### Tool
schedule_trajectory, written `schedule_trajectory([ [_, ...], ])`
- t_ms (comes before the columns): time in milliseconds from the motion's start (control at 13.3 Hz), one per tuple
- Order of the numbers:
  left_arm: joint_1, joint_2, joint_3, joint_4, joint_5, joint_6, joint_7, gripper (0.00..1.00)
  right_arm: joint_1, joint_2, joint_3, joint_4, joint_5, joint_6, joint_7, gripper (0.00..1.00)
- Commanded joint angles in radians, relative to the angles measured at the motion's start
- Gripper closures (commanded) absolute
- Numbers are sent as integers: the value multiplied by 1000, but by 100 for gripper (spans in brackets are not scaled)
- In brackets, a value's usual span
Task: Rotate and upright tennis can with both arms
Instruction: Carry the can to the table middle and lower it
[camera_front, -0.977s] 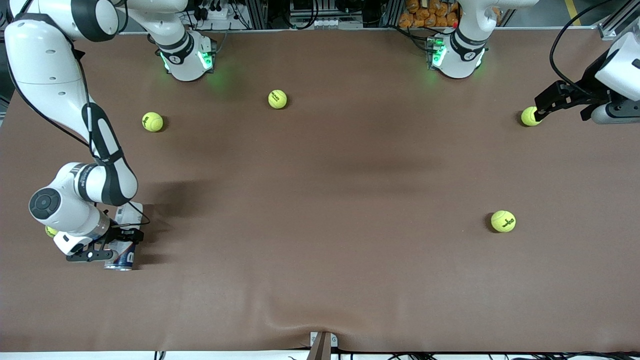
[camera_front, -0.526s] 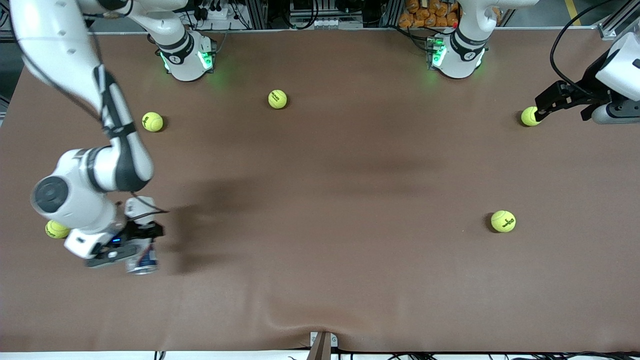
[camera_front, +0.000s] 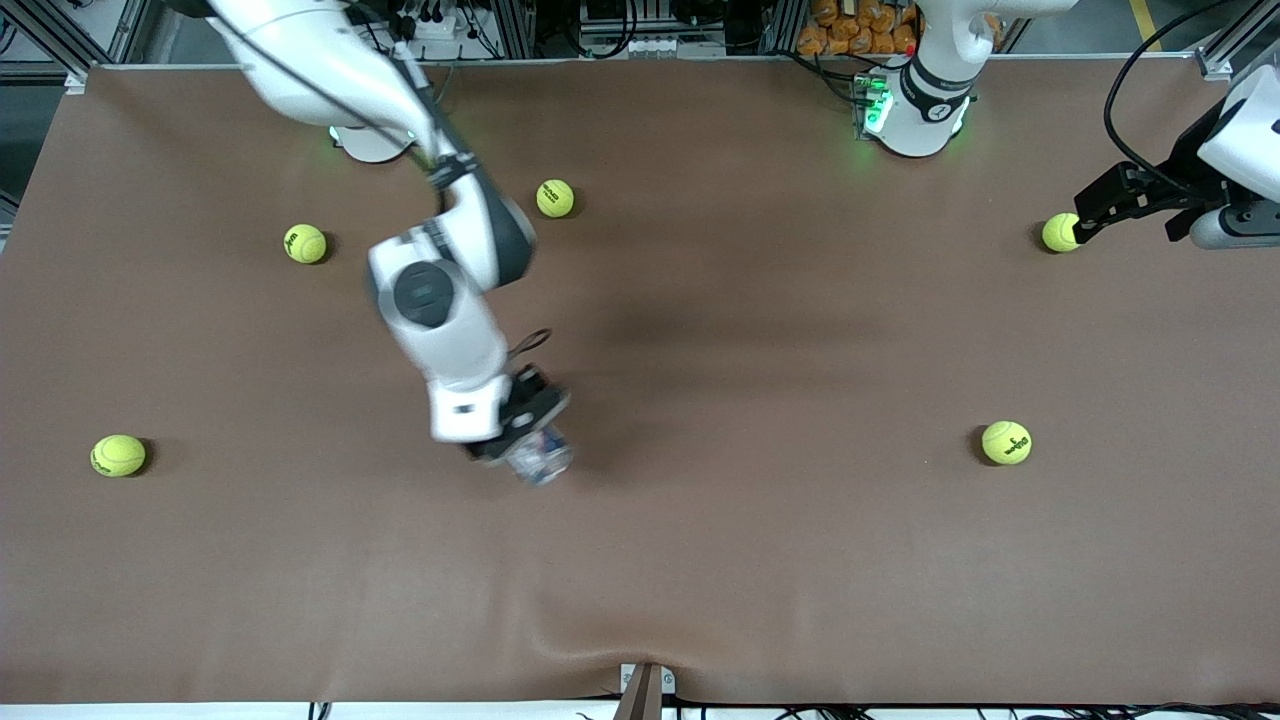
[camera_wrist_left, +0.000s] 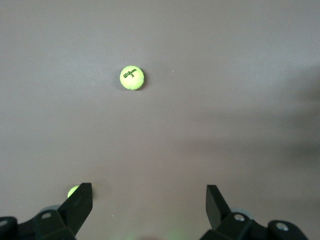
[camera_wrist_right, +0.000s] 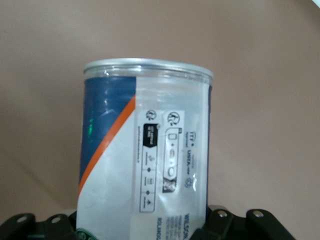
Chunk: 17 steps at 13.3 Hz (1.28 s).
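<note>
Tennis can: up off the table, clamped in the right gripper over the middle of the brown table; in the right wrist view the can fills the middle of the frame, metallic rim at its free end, blue panel, orange stripe and white label showing.
Right gripper: fingers closed on the can's body, carrying it above bare tabletop; in its own wrist view only the black finger bases show on either side of the can.
Right arm: stretched out from its base toward the table's centre.
Left gripper: waiting at the left arm's end of the table, fingers spread wide and holding nothing; its wrist view shows both fingers well apart.
Tennis balls: one just beside the left gripper's tip, one nearer the front camera at that same end, one near the right arm's end, two closer to the bases.
</note>
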Motion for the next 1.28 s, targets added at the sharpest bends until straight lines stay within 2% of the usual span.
schedule_trajectory([
  [0, 6, 1, -2, 8, -3, -9, 24, 0, 63, 106, -14, 58, -47, 142, -172, 33],
  [225, 6, 1, -2, 7, -3, -9, 26, 0, 125, 188, -14, 58, -53, 314, -361, 32],
  [451, 6, 1, 0, 5, -3, -9, 30, 0, 218, 227, -17, 61, -78, 327, -382, 32],
  [526, 6, 1, 0, 4, -3, -9, 30, 0, 237, 233, -19, 63, -117, 330, -382, 31],
  [601, 6, 1, 3, 4, -2, -9, 30, 0, 246, 245, -22, 70, -165, 332, -379, 19],
  [676, 6, 1, 4, 4, -2, -9, 30, 0, 243, 258, -23, 78, -191, 341, -376, 0],
  [1052, 6, 10, 4, 5, -2, -9, 30, 0, 259, 241, -23, 89, -187, 344, -368, 0],
  [1202, 6, 13, 4, 5, -2, -9, 30, 0, 257, 206, -20, 89, -182, 309, -368, 0],
])
